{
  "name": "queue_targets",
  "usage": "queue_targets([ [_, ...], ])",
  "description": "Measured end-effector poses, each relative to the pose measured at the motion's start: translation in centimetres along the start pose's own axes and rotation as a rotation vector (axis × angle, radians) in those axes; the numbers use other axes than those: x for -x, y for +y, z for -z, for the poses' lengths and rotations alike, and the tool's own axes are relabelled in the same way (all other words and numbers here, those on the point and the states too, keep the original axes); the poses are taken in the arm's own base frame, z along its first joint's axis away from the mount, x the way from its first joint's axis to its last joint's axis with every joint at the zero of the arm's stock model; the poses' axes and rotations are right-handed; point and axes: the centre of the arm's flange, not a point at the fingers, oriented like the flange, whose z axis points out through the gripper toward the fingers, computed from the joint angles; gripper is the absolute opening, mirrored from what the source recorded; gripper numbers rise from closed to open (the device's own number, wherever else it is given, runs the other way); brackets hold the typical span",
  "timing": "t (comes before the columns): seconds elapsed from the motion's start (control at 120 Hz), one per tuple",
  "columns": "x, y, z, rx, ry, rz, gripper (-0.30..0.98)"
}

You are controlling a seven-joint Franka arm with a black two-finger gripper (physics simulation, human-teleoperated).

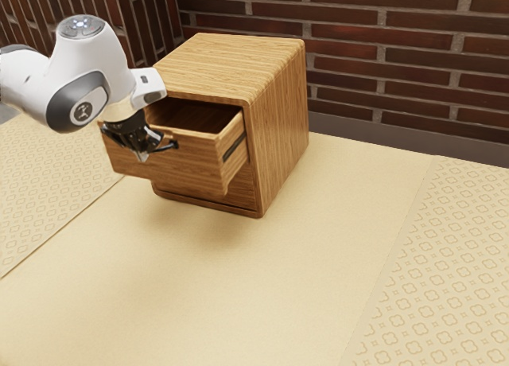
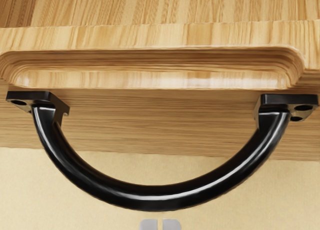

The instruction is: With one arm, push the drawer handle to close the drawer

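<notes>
- Upper left of the exterior view: drawer (image 1: 191, 165) extends from the front of the wooden cabinet (image 1: 278, 115) in an open position.
- Drawer finish: light brown wood with fine, streaked grain; the side panel carries a dark slotted rail (image 1: 234, 147).
- Wrist view, across the centre and lower part of the frame: handle (image 2: 160, 197) is a glossy black, round-section bar, bent in a wide arc.
- Handle ends: flat black mounting feet with holes, seated against the drawer front below a rounded recess (image 2: 160, 65).
- Gripper (image 1: 143, 155), upper left of the exterior view: positioned at the handle; fingertips set together, pinching nothing. Contact with the handle cannot be determined.
</notes>
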Motion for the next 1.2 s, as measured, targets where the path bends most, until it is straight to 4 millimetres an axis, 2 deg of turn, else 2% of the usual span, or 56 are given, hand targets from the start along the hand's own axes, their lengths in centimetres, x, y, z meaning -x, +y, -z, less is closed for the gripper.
queue_targets([
  [0.483,-3.4,0.5,-0.8,-0.014,0.041,-0.009,-0.10],
  [1.2,-8.3,1.0,-3.2,-0.033,0.060,-0.008,-0.10],
])
